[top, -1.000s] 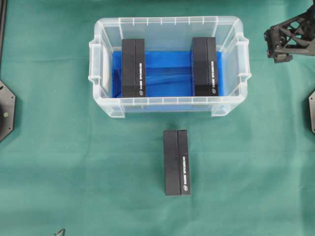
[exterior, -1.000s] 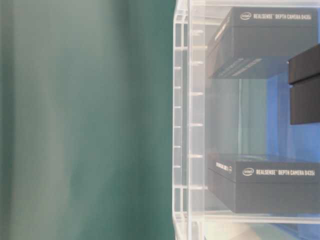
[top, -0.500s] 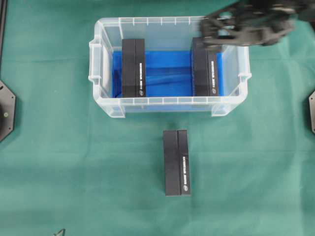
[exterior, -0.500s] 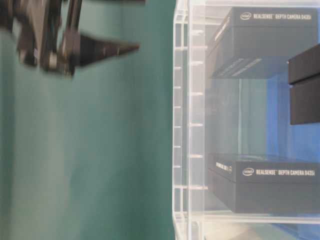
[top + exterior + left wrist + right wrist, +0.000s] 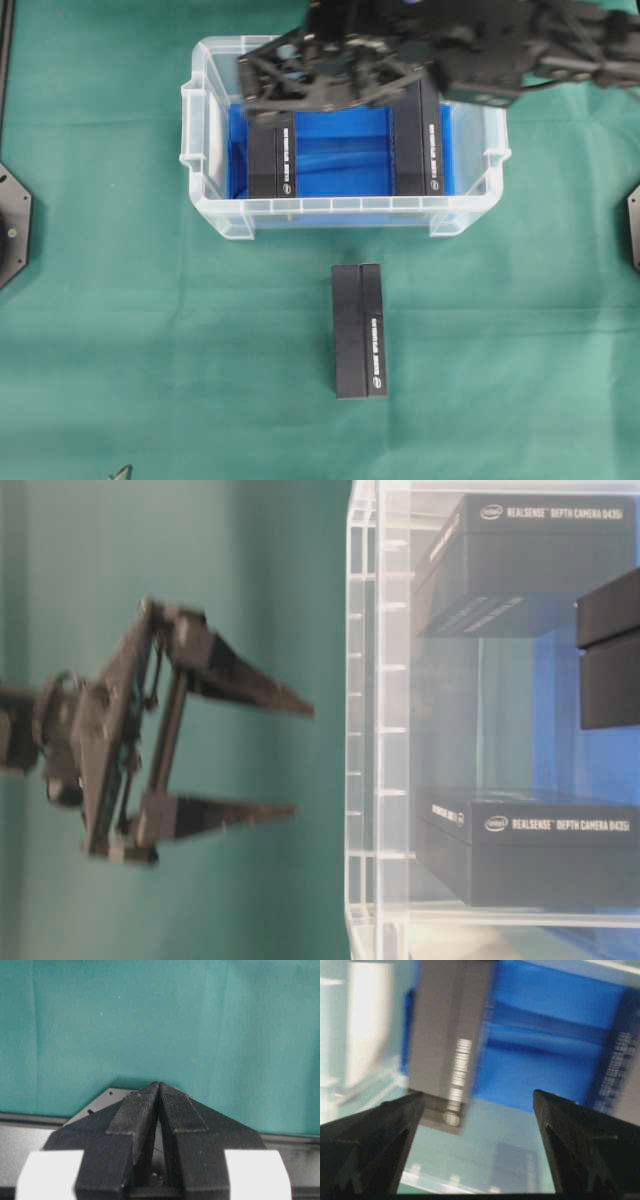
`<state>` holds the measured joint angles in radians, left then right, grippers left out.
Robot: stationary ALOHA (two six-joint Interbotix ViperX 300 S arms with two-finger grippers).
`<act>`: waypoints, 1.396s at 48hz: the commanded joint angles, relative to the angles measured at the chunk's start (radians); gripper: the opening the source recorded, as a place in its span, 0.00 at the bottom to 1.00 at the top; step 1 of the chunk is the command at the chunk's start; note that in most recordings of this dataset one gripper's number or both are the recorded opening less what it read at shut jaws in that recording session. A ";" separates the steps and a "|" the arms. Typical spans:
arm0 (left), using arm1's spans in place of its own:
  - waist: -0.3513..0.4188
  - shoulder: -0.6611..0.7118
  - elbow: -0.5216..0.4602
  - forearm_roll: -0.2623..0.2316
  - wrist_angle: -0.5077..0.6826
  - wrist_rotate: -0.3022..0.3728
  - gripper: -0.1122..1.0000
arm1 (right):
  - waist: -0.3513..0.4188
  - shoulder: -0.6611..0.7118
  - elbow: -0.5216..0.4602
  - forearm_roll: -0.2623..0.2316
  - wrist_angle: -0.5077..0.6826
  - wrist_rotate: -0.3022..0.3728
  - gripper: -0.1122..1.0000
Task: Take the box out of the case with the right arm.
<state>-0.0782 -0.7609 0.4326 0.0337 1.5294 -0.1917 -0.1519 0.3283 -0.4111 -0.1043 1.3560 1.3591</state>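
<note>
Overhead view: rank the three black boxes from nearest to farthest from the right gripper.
1. Left box in the case, partly under the right gripper.
2. Right box in the case, toward the case's other end.
3. Box on the green cloth, outside, in front of the case.

case: clear translucent plastic, bright blue floor
left box in case: black, white print line along the top
right box in case: black, white print line
box on cloth: black, white print strip
table cloth: green, plain
right arm: all black
left gripper: black fingers, white bands behind
</note>
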 commanded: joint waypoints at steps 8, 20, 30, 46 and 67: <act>0.000 0.002 -0.035 0.003 -0.003 0.000 0.10 | 0.009 0.063 -0.150 0.020 0.006 -0.002 0.89; 0.000 0.002 -0.037 0.003 -0.003 0.000 0.10 | 0.009 0.095 -0.196 0.021 0.026 -0.003 0.89; -0.002 0.002 -0.037 0.003 -0.003 0.000 0.10 | 0.009 0.097 -0.196 0.021 0.049 -0.003 0.89; -0.002 0.002 -0.037 0.003 -0.003 0.002 0.10 | 0.009 0.097 -0.196 0.021 0.048 -0.003 0.89; 0.000 0.002 -0.037 0.003 -0.003 0.002 0.10 | 0.009 0.097 -0.196 0.021 0.044 -0.003 0.89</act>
<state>-0.0782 -0.7624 0.4218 0.0337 1.5294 -0.1917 -0.1457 0.4495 -0.5844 -0.0828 1.4036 1.3576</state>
